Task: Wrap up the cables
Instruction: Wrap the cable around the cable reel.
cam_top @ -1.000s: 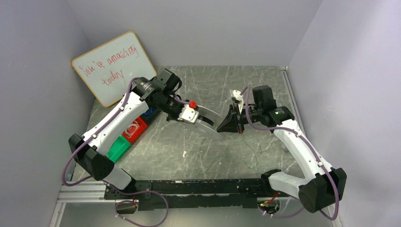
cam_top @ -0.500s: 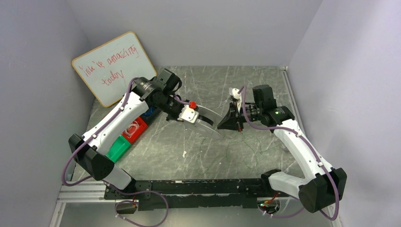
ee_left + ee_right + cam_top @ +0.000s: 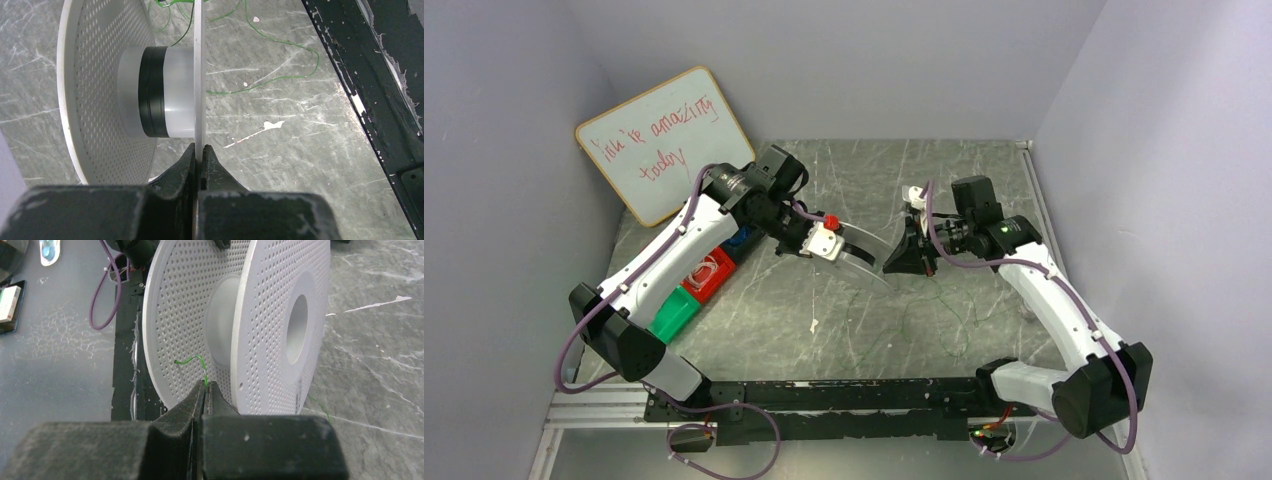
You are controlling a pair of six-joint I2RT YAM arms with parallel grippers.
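Left gripper closed tight on the thin edge of one flange of the white perforated spool, hub just beyond the fingertips. Right gripper pressed shut on the cable: hair-thin, bright green, with a short hooked end curling up just above the fingertips, between the two flanges. More of it in loose, wavy loops flat on the grey table, past the left fingers and to their right. Probably one same strand, but too fine to follow.
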